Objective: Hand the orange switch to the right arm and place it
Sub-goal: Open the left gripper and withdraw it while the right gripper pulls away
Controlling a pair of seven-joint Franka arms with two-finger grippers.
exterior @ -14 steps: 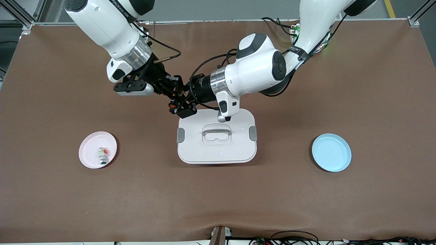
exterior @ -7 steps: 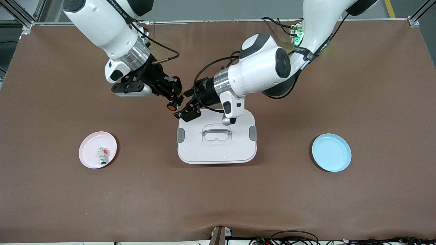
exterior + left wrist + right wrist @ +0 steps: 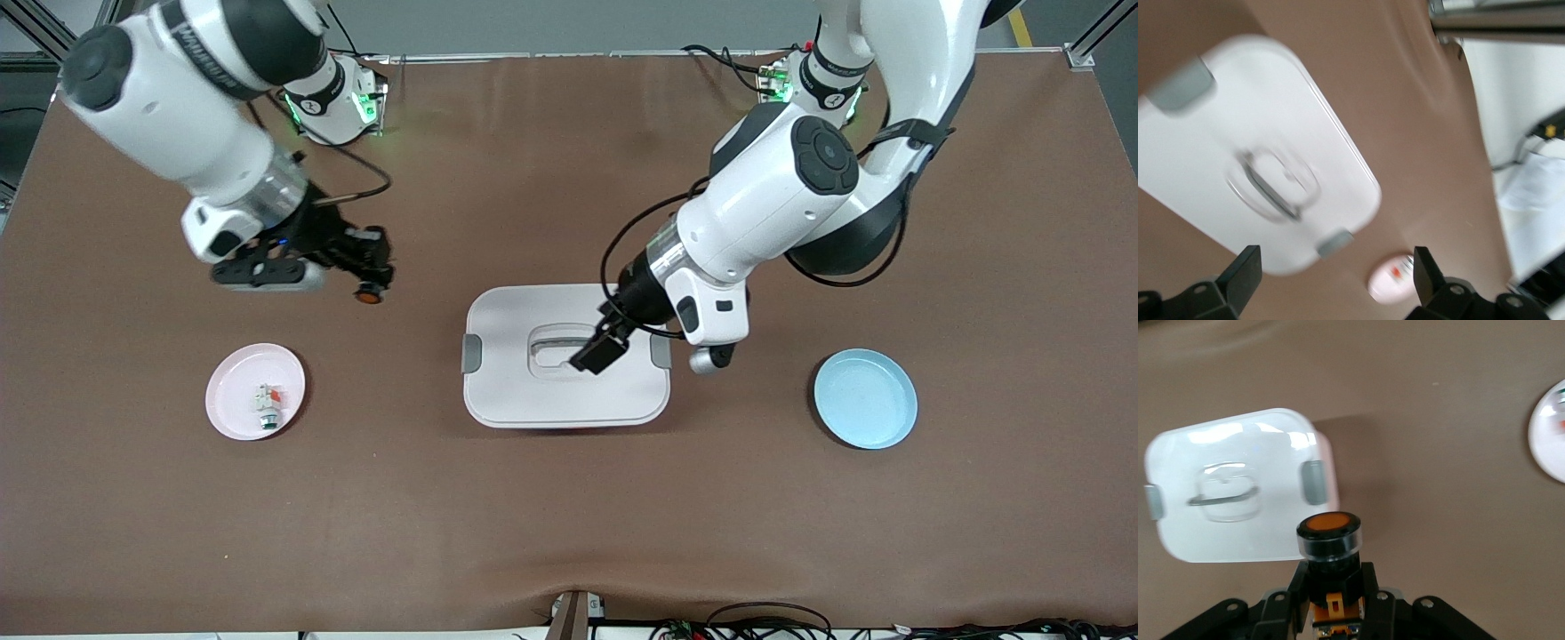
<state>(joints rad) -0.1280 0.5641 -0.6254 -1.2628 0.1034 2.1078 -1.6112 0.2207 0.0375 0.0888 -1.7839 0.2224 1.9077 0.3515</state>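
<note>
handover done: right gripper (image 3: 369, 283) fingers clamp the switch (image 3: 364, 297), up over bare bench (image 3: 569, 533) near pink plate (image 3: 233, 418). left gripper (image 3: 597, 349) fingers wide, empty, over white box (image 3: 533, 400). next: lower switch into plate, release.

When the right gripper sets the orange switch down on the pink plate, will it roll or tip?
Probably it rolls: the orange switch is a round cylinder. Stood on end it may tip, its cap looking wider than the body. It seems rigid; the right gripper pinches it without visible bending.
</note>
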